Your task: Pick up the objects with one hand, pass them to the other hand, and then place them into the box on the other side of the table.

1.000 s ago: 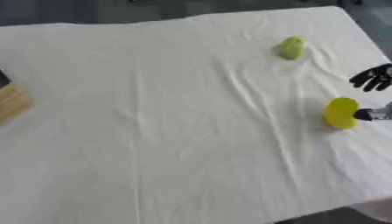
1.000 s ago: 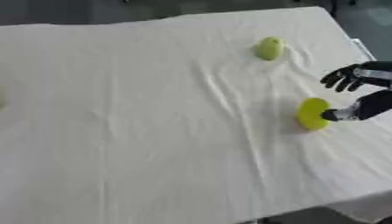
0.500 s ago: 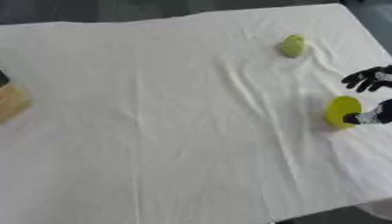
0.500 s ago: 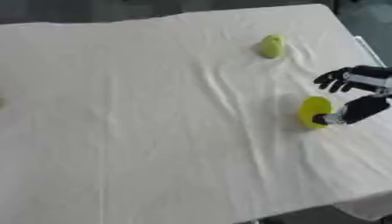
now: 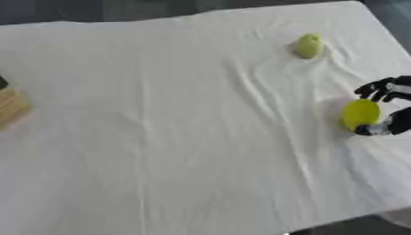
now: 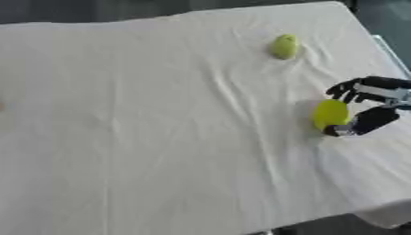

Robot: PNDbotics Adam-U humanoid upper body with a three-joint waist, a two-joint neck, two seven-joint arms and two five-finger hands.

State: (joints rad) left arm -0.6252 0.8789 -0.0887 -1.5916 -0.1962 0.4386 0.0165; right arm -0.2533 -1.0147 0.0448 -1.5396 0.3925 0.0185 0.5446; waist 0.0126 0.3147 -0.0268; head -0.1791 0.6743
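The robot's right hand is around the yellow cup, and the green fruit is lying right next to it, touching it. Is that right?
Not quite. The right hand is around the yellow cup, but the green fruit isn't touching it. It lies apart, farther back on the white cloth. The right eye view shows bare cloth between them.

It looks like a lab or test room set up for robot trials. A counter (image 5: 160,137) draped in a wrinkled white cloth (image 6: 160,160) fills nearly the whole view. Beyond its edge, from 11 to 1 o'clock, lies only dark bare floor (image 5: 96,11).
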